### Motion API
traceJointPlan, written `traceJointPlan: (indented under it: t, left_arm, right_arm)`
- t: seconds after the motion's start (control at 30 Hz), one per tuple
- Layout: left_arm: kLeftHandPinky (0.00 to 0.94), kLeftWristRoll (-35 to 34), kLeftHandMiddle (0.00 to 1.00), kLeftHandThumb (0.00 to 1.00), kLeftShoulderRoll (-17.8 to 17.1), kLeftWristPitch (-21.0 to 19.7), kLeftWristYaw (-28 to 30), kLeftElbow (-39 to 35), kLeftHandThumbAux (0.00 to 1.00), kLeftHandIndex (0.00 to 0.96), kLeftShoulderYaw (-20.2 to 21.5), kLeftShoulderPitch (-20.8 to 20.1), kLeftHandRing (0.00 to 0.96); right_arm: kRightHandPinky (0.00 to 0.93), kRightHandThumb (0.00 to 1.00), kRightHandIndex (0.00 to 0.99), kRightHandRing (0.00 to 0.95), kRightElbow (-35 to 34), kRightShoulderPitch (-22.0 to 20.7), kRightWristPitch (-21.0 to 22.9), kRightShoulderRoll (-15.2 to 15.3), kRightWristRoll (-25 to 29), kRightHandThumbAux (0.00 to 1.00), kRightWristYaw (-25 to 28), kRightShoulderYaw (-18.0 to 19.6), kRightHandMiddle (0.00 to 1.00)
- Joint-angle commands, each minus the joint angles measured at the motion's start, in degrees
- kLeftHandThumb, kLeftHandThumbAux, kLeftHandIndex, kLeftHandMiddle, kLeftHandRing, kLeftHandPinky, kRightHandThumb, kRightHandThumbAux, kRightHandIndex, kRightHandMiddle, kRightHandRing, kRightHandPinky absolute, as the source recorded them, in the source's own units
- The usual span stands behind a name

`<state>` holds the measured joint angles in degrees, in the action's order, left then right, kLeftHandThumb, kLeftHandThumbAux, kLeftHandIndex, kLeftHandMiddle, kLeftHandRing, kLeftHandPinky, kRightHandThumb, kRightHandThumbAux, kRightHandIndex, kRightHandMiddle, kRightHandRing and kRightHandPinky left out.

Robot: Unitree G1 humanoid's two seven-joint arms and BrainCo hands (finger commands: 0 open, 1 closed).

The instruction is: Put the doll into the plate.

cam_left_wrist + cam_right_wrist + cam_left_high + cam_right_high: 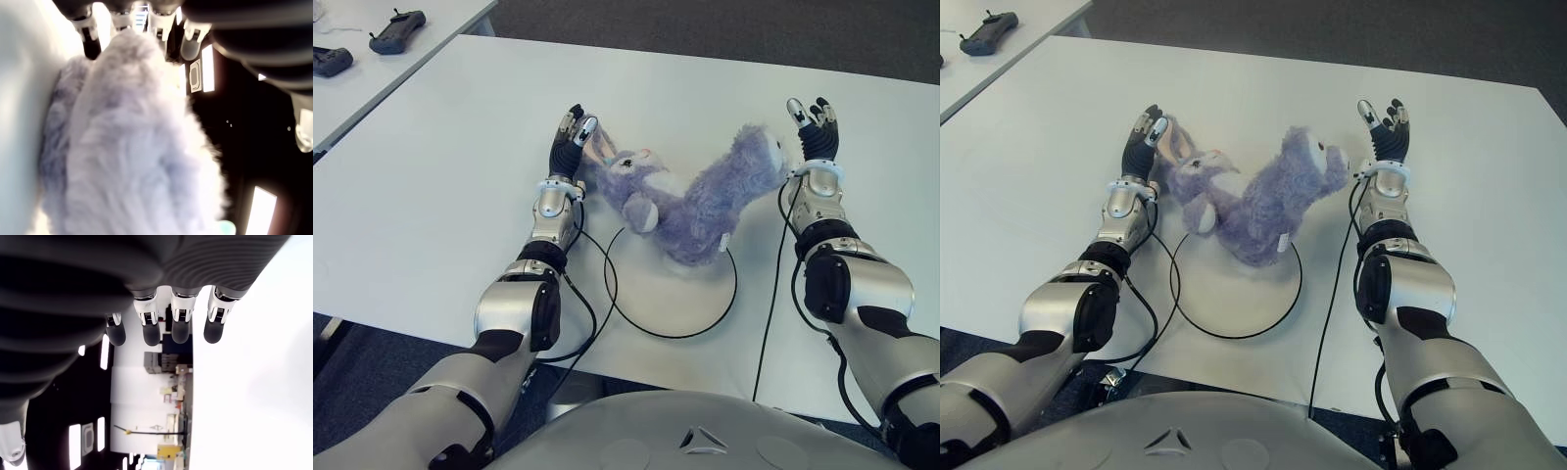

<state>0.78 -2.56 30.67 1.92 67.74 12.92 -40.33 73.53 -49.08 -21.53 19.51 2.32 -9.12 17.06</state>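
Observation:
A purple plush bunny doll (690, 201) lies on its side, its body over the far rim of the white, black-rimmed plate (666, 294) and its head off the plate to the left. My left hand (574, 132) stands upright at the doll's ear, fingers straight. In the left wrist view the fur (132, 147) lies against the palm with the fingertips (120, 19) uncurled above it. My right hand (813, 122) is upright just right of the doll's other end, apart from it. Its fingers (179, 328) are straight and hold nothing.
The white table (440, 196) stretches wide to the left and behind the doll. A second table at the upper left carries a dark controller (396, 29) and another dark device (331, 61). Black cables (773, 294) run along both forearms.

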Motion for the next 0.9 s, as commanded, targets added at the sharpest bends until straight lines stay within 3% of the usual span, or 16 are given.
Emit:
traceJointPlan:
  t: [0.03, 0.9]
  left_arm:
    - [0.000, -0.46, 0.000, 0.000, 1.77, -8.55, -0.63, 9.56, 0.392, 0.000, 0.88, 15.11, 0.000]
    - [0.000, -0.29, 0.000, 0.000, 1.74, -7.50, -0.24, 9.41, 0.386, 0.000, 0.75, 15.39, 0.000]
  right_arm:
    - [0.000, 0.000, 0.029, 0.000, 2.14, 4.14, 1.64, -3.59, -0.49, 0.577, -0.61, -0.63, 0.014]
    - [0.000, 0.000, 0.009, 0.000, 3.07, 8.84, 0.48, -11.18, -3.40, 0.617, -2.75, -4.31, 0.000]
